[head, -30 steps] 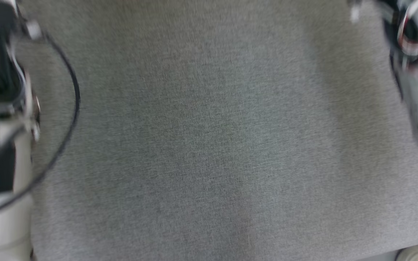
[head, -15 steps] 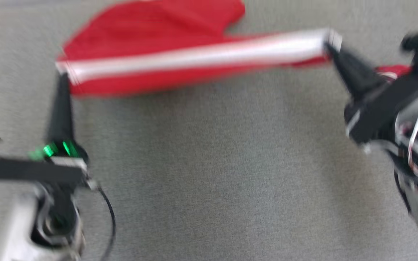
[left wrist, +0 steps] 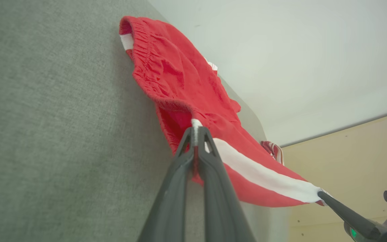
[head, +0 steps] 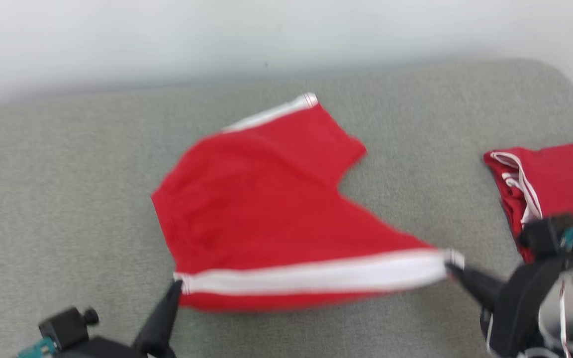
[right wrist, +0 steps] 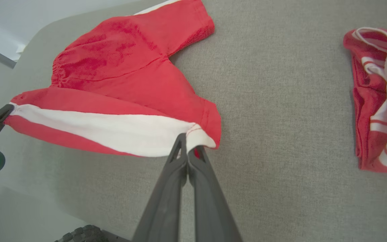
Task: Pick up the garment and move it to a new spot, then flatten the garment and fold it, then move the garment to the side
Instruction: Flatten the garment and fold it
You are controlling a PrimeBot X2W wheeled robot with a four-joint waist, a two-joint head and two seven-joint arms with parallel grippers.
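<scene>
- On the grey padded surface (head: pixel 67 174) in front of me, the red shorts (head: pixel 266 209) lie at the middle of my head view. The far leg reaches toward 12 o'clock, and the near edge is raised and drawn taut between my two hands.
- My left gripper (head: pixel 177 286), down at 7 o'clock, is pinched closed on the white side stripe (head: pixel 316 276) where it meets the gathered waistband (left wrist: pixel 146 64).
- My right gripper (head: pixel 449 268), at 4 o'clock, is pinched closed on the other end of that stripe, at the leg hem (right wrist: pixel 213 124).
- I judge the cloth to be light and wholly soft (a terry-like knit, by the look of it). It has no stiffness of its own, so whatever I don't support will droop and trail.
- The surface weave looks coarse, so I expect the fabric to catch and bunch if dragged. Lifting it should keep it flatter.
- The best holds, I think, are the ones I have. The elastic band and the stitched hem are thicker than a single layer and less likely to slide out of narrow fingertips.
- A second red garment (head: pixel 560 184) lies bundled at 3 o'clock, well apart from mine.
</scene>
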